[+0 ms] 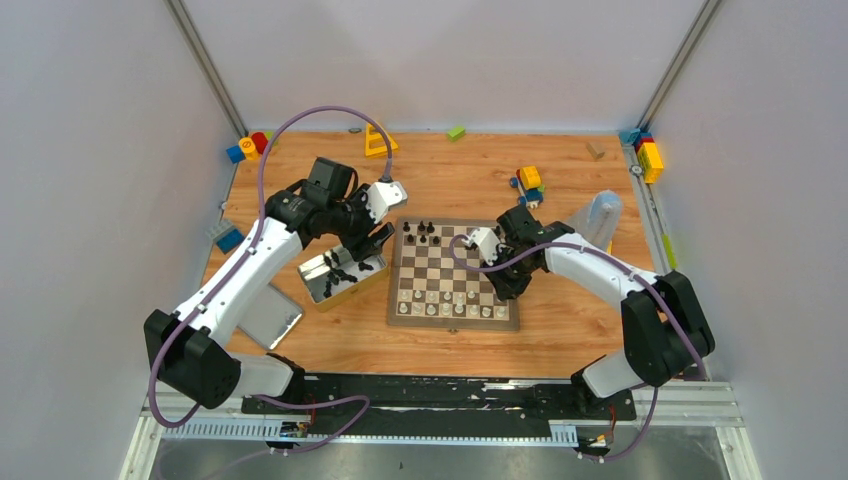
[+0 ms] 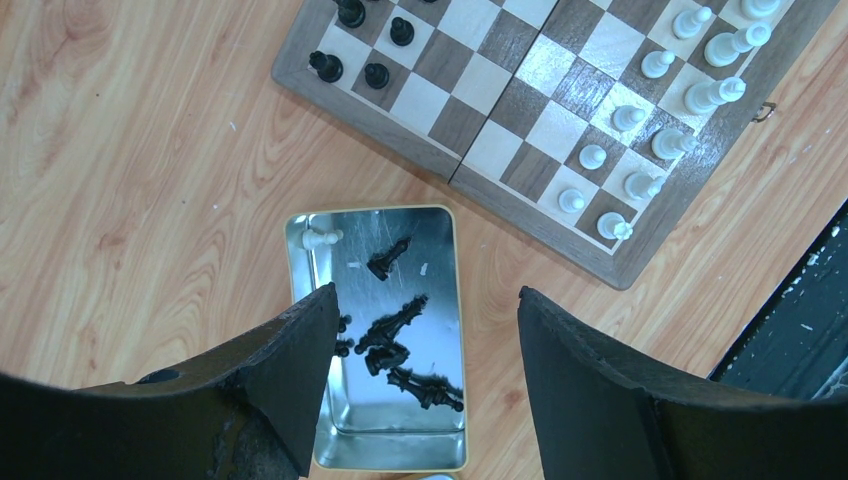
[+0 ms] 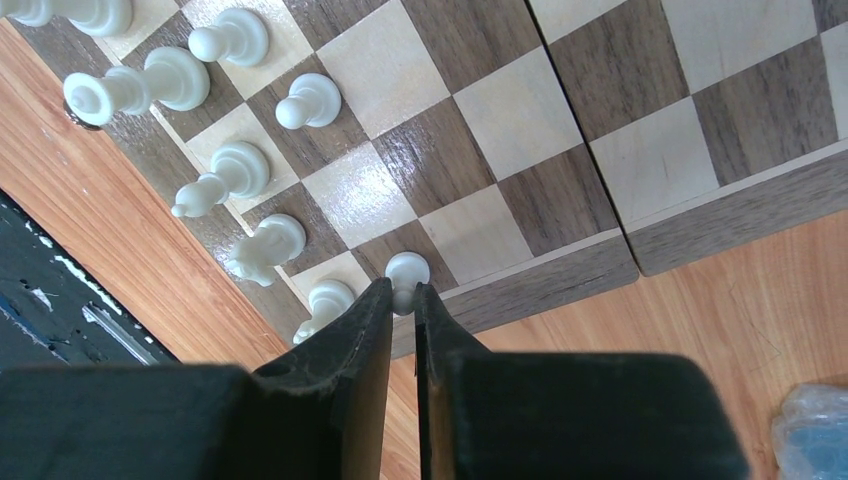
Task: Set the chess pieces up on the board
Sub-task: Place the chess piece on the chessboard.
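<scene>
R jaws: narrow, closed on one white pawn (image 3: 407,268); its head shows just past the tips. Pawn is upright over an edge-file sq. of the board (image 3: 470,130), just inside the border and in line w/ the white row (image 3: 300,100). Can't tell if the base touches the wood. Judged: placing step.

L jaws: wide, empty, hanging over the tin (image 2: 440,240) on the table (image 2: 130,200), beside the board's L edge.

Key relation: the black pieces in tin (image 2: 395,330) lie flat below the L gap, toward the L finger. Long axes are mostly diagonal to the jaw line, and several touch. One lone black piece (image 2: 388,258) lies apart from the clump, so prob. the easier pick. One white piece (image 2: 320,238) lies flat in the tin's far corner. L arm (image 1: 240,270) is nearer the tin; R arm (image 1: 600,265) is across the board.

Few black pieces on board (image 2: 375,75) so far, at the far side.

Writing/brands: none legible on tin, board or arms.
</scene>
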### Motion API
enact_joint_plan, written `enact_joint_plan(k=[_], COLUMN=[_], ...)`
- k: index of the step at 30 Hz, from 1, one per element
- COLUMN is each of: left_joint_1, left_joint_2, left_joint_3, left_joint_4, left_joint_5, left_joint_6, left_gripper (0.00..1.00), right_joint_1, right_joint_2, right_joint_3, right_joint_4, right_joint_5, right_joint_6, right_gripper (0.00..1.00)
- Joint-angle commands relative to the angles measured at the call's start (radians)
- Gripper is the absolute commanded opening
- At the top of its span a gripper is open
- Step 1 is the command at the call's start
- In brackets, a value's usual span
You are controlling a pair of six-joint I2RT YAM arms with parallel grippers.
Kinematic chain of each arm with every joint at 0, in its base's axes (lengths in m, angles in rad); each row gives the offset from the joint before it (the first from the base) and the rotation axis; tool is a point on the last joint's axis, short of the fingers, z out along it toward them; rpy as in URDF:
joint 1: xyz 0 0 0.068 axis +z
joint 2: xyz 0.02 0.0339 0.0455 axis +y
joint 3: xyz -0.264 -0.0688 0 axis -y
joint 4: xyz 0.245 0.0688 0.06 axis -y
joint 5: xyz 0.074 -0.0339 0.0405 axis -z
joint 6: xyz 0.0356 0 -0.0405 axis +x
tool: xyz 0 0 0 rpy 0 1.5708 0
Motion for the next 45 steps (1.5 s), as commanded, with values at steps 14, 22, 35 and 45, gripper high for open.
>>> enact_joint_plan(k=[14,22,35,45], left_joint_1=[0.001,0.001,0.001,0.005], left_joint_2=[-0.022,-0.022,-0.028,-0.007], left_joint_3=[-0.001,-0.006,-0.020,-0.108], left_joint_4=[0.015,0.019,0.031,0.098], left_joint_5=[0.009,0.004,-0.018,-0.120], left_joint_6=[-0.017,-0.016,-0.012,-0.009], left_gripper=[0.74,0.74,0.75,0.76], right_joint_1=[0.021,0.021,0.021,0.019], right_joint_2=[-0.009,-0.015,-0.003,-0.029], right_joint_3=[-0.014,0.007,0.031,0.124], right_joint_4=[0.000,-0.011,-0.012,-0.002], right_joint_5=[0.029,-0.001,-0.001,0.012], right_joint_6=[-0.006,-0.004,-0.005,-0.006], right_gripper=[0.19,0.20,0.28,0.34])
